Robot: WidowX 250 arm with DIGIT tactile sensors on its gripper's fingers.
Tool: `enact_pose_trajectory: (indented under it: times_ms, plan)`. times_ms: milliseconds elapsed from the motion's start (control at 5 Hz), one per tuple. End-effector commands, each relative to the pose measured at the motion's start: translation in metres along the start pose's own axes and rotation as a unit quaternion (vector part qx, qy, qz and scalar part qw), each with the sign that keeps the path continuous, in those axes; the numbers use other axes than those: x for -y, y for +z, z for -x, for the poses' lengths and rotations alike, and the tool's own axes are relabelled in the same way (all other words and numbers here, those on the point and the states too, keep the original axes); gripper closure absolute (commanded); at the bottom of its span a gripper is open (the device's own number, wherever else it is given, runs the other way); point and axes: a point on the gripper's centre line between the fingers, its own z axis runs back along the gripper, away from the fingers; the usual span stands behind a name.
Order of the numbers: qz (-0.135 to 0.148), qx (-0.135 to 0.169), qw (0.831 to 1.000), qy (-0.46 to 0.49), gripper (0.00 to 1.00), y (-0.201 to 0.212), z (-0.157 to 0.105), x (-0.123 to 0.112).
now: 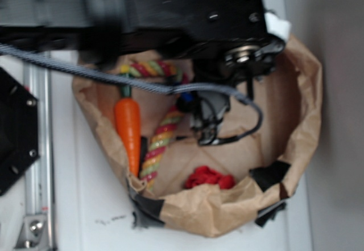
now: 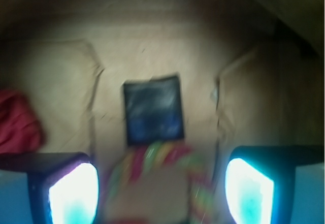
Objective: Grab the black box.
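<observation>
The robot arm [image 1: 170, 12] stretches across the top of the exterior view, its dark bulk reaching over a brown paper bag [image 1: 301, 103] whose rolled rim carries black tape patches [image 1: 270, 174]. Inside the bag lie a multicoloured rope [image 1: 162, 134], an orange carrot [image 1: 129, 128] just beside it, and a red crumpled thing [image 1: 209, 178] near the front rim. The gripper [image 2: 161, 188] hangs above the bag floor with its fingers [image 2: 73, 191] spread wide and empty. The black box [image 2: 153, 109] lies flat on the paper, ahead of the fingers and touching the rope's bend in the wrist view.
</observation>
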Motion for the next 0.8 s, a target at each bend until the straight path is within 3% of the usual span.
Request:
enact_pose_trajectory:
  times_ms: [0,200,400,600]
  plan:
    - [0.014,-0.023,1.0,-0.01,0.0,-0.032,-0.011,0.003]
    - [0.044,-0.019,0.999,-0.016,0.0,-0.033,-0.013,0.011]
    - [0.041,0.0,0.999,-0.006,0.0,-0.028,-0.02,0.017]
    - [0.031,-0.013,0.999,-0.023,0.0,-0.031,-0.026,0.025]
